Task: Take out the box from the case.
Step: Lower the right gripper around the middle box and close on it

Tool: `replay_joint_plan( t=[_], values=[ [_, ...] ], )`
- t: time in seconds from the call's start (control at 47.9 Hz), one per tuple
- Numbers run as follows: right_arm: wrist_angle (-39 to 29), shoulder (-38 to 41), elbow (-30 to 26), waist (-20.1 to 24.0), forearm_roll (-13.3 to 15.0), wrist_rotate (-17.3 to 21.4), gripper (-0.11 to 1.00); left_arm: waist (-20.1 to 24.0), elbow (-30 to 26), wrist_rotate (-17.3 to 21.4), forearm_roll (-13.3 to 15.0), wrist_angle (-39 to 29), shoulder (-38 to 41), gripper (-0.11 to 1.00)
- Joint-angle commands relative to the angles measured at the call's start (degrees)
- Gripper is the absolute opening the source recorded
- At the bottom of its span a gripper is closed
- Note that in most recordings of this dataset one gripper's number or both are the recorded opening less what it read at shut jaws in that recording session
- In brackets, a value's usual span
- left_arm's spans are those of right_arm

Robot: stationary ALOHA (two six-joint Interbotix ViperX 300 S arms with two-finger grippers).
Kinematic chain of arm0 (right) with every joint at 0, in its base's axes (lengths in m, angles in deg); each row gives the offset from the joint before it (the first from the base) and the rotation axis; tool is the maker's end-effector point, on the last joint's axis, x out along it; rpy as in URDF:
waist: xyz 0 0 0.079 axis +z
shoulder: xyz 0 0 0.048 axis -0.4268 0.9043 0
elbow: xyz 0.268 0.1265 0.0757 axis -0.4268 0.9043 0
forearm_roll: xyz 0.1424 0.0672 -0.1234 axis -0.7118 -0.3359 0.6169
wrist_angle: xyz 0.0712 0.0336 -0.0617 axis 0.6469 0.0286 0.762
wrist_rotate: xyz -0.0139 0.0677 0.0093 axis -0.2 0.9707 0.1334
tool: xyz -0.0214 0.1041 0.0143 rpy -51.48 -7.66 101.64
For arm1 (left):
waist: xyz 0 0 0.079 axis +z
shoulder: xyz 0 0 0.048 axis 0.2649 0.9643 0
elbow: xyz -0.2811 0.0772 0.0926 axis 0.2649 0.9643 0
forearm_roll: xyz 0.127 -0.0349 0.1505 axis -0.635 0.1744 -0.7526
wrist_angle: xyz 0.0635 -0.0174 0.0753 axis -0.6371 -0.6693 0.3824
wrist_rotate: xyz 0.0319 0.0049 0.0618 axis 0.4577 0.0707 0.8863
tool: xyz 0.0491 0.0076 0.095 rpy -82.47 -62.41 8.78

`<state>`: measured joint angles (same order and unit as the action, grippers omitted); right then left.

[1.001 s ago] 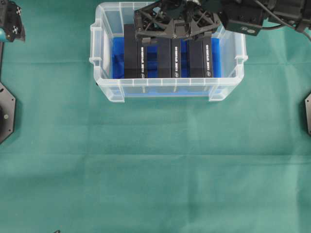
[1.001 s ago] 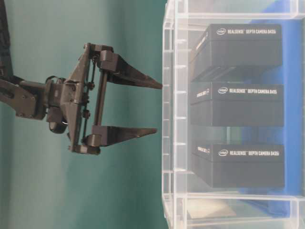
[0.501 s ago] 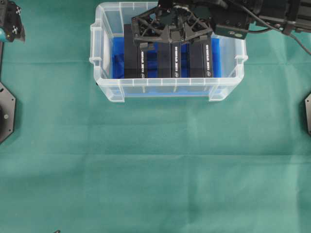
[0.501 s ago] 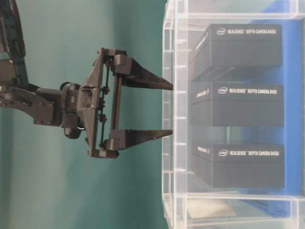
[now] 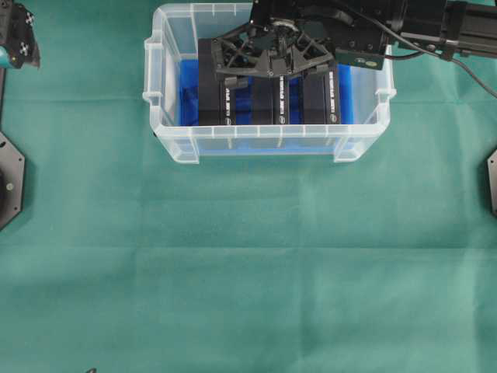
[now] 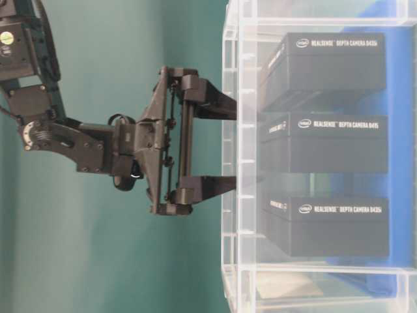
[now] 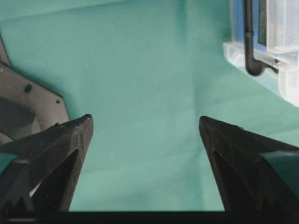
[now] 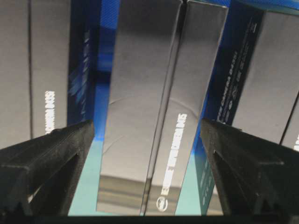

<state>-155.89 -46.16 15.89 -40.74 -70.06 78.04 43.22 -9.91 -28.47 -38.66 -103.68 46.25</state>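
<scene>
The case is a clear plastic bin with a blue bottom, standing at the table's far middle. Three black boxes stand on edge inside it, side by side. My right gripper reaches down into the case, open, over the middle box. In the right wrist view the middle box lies between the spread fingertips, with gaps on both sides. From table level the right gripper has its tips just past the case rim. My left gripper is open over bare green cloth.
The left box and right box flank the middle one closely. Part of the left arm sits at the far left corner. Black base plates lie at both side edges. Green cloth covers the table in front of the case.
My right gripper has come down toward the case, its tips going from outside the rim to just inside it, around the middle box. It stays open. The left gripper has not moved.
</scene>
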Motion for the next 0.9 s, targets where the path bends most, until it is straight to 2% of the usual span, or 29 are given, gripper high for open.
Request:
replay_joint_plan(
  t=[0.0, 0.876],
  values=[
    [0.8, -1.1, -0.1, -0.3, 0.1, 0.0, 0.95, 0.3, -0.4, -0.1, -0.1, 0.2, -0.4, 0.96],
    [4.7, 2.1, 1.2, -0.8, -0.3, 0.0, 0.95, 0.2, 0.7, -0.3, -0.4, 0.5, -1.5, 0.96]
  ],
)
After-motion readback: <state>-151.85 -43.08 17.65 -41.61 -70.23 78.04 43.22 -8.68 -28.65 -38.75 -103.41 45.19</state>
